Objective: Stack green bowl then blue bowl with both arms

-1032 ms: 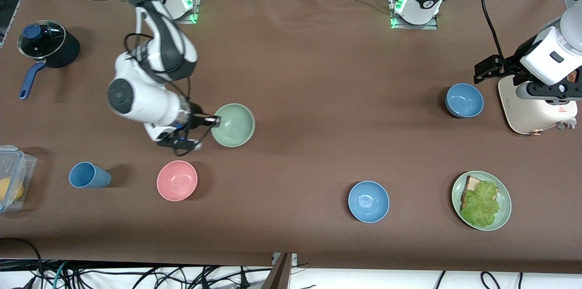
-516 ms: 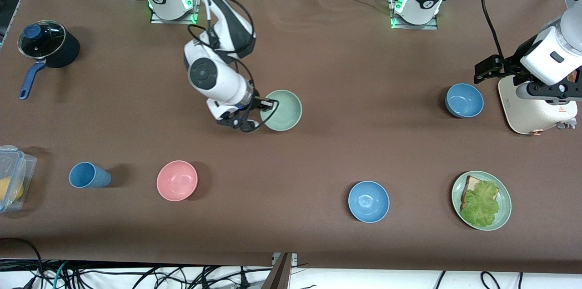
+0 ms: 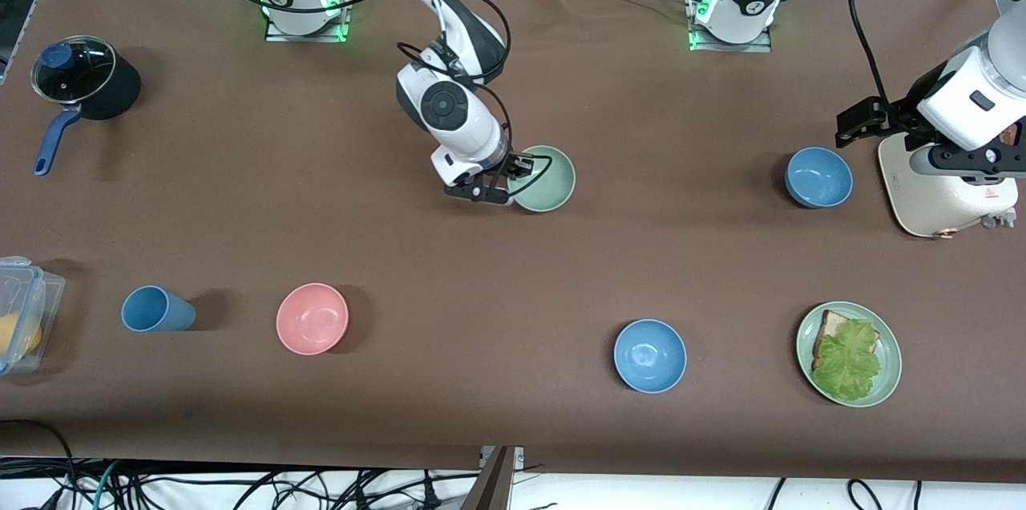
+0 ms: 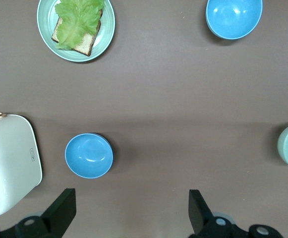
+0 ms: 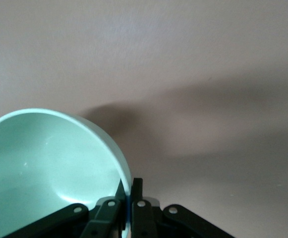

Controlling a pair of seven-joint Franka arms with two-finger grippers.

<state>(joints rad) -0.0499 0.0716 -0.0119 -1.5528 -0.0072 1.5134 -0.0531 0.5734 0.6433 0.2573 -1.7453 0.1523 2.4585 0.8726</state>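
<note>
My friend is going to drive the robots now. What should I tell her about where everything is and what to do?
Right gripper: shut on the rim of the green bowl, carrying it over the middle of the table.
Left gripper: open, empty, waiting over the blue bowl beside the toaster.
A second blue bowl sits nearer the front camera, untouched.
Done: green bowl picked up.
Left: set the green bowl down, then stack a blue bowl in it.

arms (image 3: 449,113): white shells, blk joint rings | blk cables | pincer (image 3: 519,167): blk, 2-finger
</note>
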